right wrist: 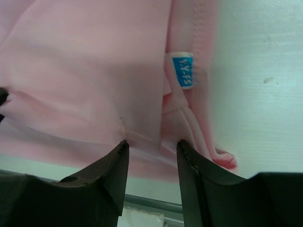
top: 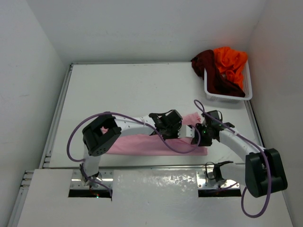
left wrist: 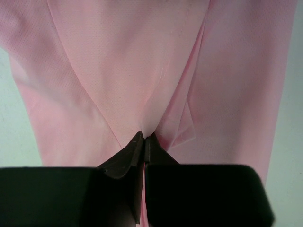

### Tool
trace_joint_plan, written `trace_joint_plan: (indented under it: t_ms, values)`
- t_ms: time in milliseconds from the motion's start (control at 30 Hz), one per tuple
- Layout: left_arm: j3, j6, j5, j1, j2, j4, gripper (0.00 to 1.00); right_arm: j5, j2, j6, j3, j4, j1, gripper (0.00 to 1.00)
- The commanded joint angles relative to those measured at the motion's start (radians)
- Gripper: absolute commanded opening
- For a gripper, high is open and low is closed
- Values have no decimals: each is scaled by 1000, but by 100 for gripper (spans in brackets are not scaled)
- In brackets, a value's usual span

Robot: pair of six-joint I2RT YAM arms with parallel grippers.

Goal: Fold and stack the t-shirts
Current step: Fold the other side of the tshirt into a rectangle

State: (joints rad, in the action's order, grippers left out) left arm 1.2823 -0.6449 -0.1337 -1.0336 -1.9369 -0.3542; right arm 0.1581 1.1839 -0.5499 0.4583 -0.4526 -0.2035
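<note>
Left fingers (left wrist: 140, 142): pressed together, pinching a raised fold of the pink t-shirt (left wrist: 118, 71); creases in the cloth run up to their tips.
Right fingers (right wrist: 118, 163): spread apart over the pink t-shirt's stitched hem, with nothing gripped between them; I cannot tell whether the tips touch the cloth.
Pink t-shirt: lies on the counter (top: 123, 90) as a long band close to the near edge, with both sets of fingers over its right end.
Blue label (right wrist: 182, 69): sewn on the pink t-shirt beside a seam, just beyond the right fingers and close to the shirt's edge.
Maroon t-shirt (top: 213, 75): well apart from the pink t-shirt, farther back and to the right, bunched in the basket (top: 227, 98) and apparently draping over its left rim.
Orange t-shirt (top: 230, 64): crumpled in the same basket, touching the maroon t-shirt on its right side.
Basket: white, at the counter's far right corner, well beyond the pink t-shirt.
Counter: white, carrying the pink t-shirt and the basket.
</note>
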Motion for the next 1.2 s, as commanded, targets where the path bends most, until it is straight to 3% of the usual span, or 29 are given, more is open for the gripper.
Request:
trace_joint_plan:
  t_ms: [0, 133, 300, 467, 933, 1167]
  values:
    - [11, 16, -24, -9, 15, 26, 0, -55, -21, 8, 14, -46, 6, 45]
    - [9, 17, -38, -9, 13, 24, 0, -52, -37, -2, 17, -45, 4, 46]
    - [14, 21, -32, -9, 19, 15, 0, 26, -11, -53, -33, 81, 4, 16]
    - [37, 21, -14, -9, 32, -6, 0, 12, -32, -44, -20, 92, 4, 0]
    - [104, -6, 26, 4, 68, -101, 0, -71, -171, 62, 98, -182, 4, 0]
    - [81, -39, -79, 4, 73, -161, 0, -5, -205, 34, 39, -221, 3, 0]
